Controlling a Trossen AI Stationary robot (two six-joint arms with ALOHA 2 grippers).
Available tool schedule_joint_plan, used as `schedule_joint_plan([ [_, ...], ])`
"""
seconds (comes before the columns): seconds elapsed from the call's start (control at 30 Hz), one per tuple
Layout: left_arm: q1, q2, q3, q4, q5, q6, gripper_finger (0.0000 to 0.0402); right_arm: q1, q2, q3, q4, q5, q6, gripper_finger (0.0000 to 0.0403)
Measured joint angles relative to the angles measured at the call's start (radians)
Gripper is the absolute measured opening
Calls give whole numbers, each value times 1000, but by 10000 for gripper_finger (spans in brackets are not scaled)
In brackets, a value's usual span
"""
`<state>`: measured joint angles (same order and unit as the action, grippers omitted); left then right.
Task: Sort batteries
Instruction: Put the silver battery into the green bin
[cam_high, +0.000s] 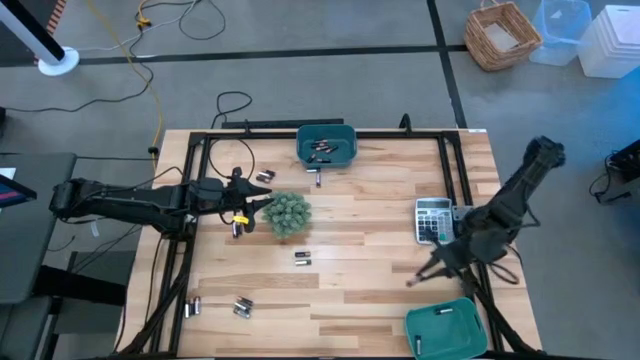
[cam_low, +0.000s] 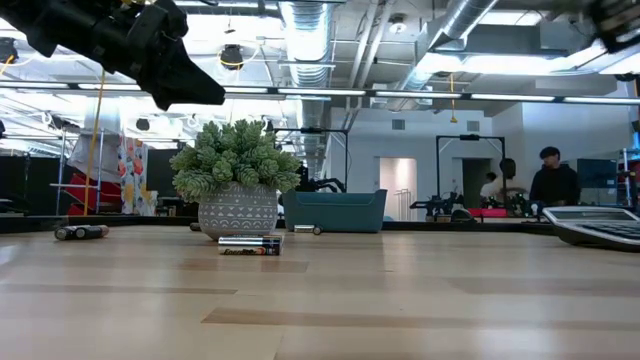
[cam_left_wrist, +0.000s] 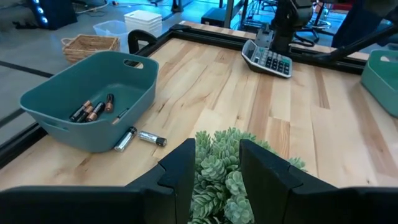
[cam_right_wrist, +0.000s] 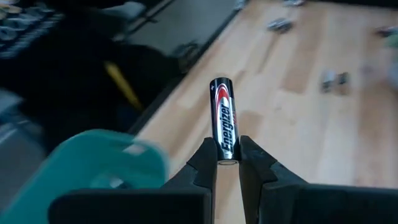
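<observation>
— What's on your left side?

— My left gripper hangs above the bench, its fingers apart with nothing between them, right at the small potted plant. Loose batteries lie at about five o'clock from it, more near the bench's front-left corner. The far teal bin, toward one o'clock, already holds several cells.

— And your right?

— My right gripper is clamped on one black-and-silver battery standing up between the fingers, held above the bench just beyond the near teal bin, which lies at about five o'clock. The calculator sits at twelve.

— Any writing?

— Lettering runs along the held cell; it reads "Energizer".
</observation>
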<state>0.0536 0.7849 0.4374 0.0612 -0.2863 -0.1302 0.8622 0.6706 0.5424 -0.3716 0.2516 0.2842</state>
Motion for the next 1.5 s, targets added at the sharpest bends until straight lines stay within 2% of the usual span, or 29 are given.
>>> schedule_joint_plan([
  [0.13,0,0,0,-2,0,-22,118,133,-53,-9,-30,3,48,50],
  [0.27,0,0,0,-2,0,-24,118,223,-53,-9,-27,6,75,50],
  [0.53,0,0,0,0,0,-36,118,338,80,-8,-20,9,225,50],
  [0.77,0,0,0,0,0,-77,118,359,229,-7,2,12,363,73],
  [1.1,0,0,0,1,-6,-78,118,362,363,-7,3,10,509,199],
  [1.27,0,0,0,1,-6,-88,118,342,352,1,-6,23,454,227],
  [1.5,0,0,0,2,-8,-91,118,190,287,81,-48,232,191,218],
])
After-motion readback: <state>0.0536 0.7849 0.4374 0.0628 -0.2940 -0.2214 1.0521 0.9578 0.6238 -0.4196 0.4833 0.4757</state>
